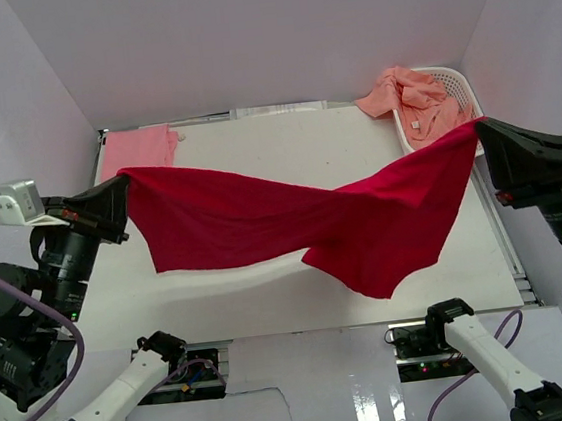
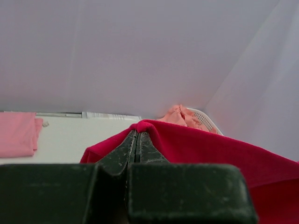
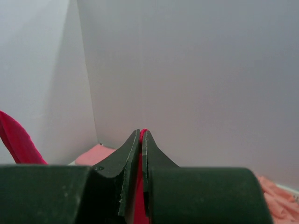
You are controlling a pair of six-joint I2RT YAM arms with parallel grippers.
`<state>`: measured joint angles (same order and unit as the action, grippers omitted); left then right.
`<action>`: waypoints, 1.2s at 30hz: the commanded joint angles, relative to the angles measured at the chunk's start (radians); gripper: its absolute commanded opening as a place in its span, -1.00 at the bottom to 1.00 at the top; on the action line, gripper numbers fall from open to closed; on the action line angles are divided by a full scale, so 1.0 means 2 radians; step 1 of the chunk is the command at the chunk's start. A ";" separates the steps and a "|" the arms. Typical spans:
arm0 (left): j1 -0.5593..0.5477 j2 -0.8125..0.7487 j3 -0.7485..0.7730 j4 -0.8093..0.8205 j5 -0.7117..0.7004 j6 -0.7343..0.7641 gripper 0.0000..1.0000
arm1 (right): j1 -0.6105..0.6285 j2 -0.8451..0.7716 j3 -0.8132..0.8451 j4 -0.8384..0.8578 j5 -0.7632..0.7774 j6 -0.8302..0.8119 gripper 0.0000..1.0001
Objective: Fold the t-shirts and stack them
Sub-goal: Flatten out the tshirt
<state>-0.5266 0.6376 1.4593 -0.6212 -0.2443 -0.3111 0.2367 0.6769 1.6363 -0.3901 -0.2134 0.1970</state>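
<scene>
A bright red t-shirt (image 1: pixel 301 213) hangs in the air above the table, stretched between my two grippers and sagging in the middle. My left gripper (image 1: pixel 122 179) is shut on its left end; the cloth drapes over the closed jaws in the left wrist view (image 2: pixel 196 144). My right gripper (image 1: pixel 477 125) is shut on its right end; a thin red edge (image 3: pixel 143 135) shows between the closed fingers. A light pink t-shirt (image 1: pixel 139 148) lies folded at the table's far left corner. Salmon-orange t-shirts (image 1: pixel 415 99) are heaped in the basket.
A white latticed plastic basket (image 1: pixel 456 82) stands at the far right corner. The white table (image 1: pixel 270 292) is bounded by white walls at the back and sides. The arm bases sit at the near edge.
</scene>
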 commanded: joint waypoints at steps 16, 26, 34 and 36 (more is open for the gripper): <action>-0.001 -0.047 -0.057 0.076 -0.016 0.004 -1.00 | -0.022 0.001 0.036 0.081 -0.051 0.022 -0.85; -0.001 -0.010 -0.212 0.084 -0.080 -0.054 -1.00 | -0.022 0.136 -0.161 0.100 -0.067 0.086 -0.85; 0.000 0.107 -0.280 0.166 -0.158 -0.090 -1.00 | -0.024 0.267 -0.241 0.177 -0.067 0.096 -0.85; 0.006 0.137 -0.292 0.195 -0.172 -0.098 -1.00 | -0.023 0.324 -0.226 0.187 -0.068 0.094 -0.84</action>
<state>-0.5255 0.8658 0.8936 -0.3561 -0.4927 -0.4637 0.1955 1.2705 1.1160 -0.1741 -0.3370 0.3779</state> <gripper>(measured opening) 0.074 0.087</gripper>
